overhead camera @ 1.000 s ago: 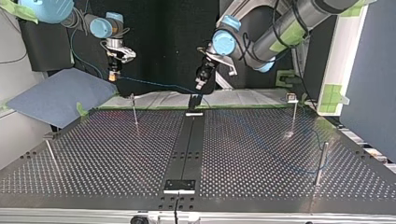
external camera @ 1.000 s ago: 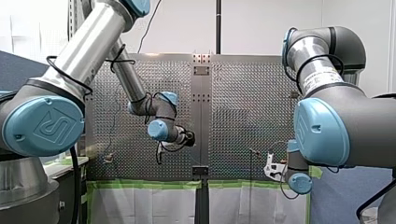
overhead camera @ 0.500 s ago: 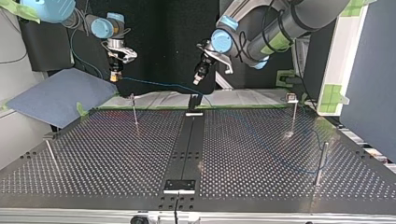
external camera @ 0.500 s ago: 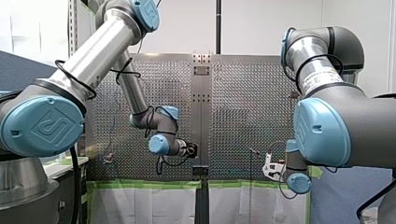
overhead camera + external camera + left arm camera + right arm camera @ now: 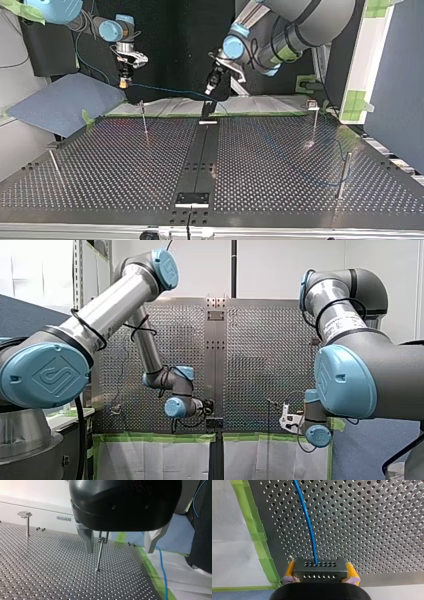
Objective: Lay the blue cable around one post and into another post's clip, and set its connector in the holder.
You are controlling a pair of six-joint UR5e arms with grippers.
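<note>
Blue cable (image 5: pixel 308 522), faint over table (image 5: pixel 125 165) (connector (image 5: pixel 312 571) in right gripper (image 5: pixel 320 568))

Robotics lab, perforated table (image 5: pixel 280 165), green tape (image 5: pixel 150 437)

My left arm (image 5: pixel 107 310) is reaching in from the view's left and bending down over the perforated table (image 5: pixel 260 350). My left gripper (image 5: pixel 208 407) is hanging low beside the central strip (image 5: pixel 216 365), close to a small dark block (image 5: pixel 214 423) at the table's near edge. My right arm (image 5: pixel 345 315) is folding down at the view's right, and my right gripper (image 5: pixel 295 417) is sitting low by the green tape (image 5: pixel 150 437) edging, near a thin post (image 5: pixel 268 407).
</note>
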